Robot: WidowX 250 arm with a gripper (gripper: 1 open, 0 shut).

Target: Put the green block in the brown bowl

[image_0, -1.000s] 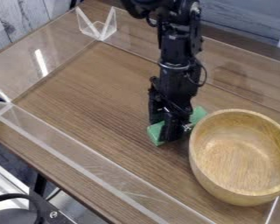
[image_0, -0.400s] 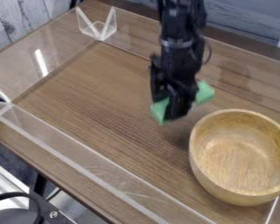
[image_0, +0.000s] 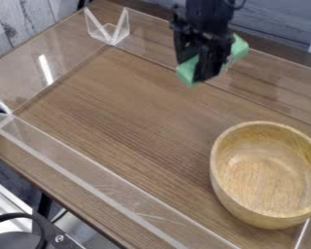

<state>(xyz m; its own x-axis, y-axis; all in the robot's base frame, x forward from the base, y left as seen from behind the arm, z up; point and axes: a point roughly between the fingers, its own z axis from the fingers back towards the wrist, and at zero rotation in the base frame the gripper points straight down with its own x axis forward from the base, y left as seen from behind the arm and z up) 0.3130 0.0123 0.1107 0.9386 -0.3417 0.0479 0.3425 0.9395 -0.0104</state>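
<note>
In the single camera view, the black gripper [image_0: 204, 60] hangs from the top of the picture, pointing down, its jaws clamped on the green block [image_0: 208, 60]. The block is held clear of the wooden table [image_0: 113, 122], tilted so that one end shows low at the left of the fingers and the other end higher at the right. The brown bowl [image_0: 267, 173] sits on the table at the lower right, well apart from the block and holding nothing. A clear plastic wall [image_0: 67, 180] borders the table along its near left side, and a small clear plastic stand [image_0: 106, 26] sits at the far corner.
</note>
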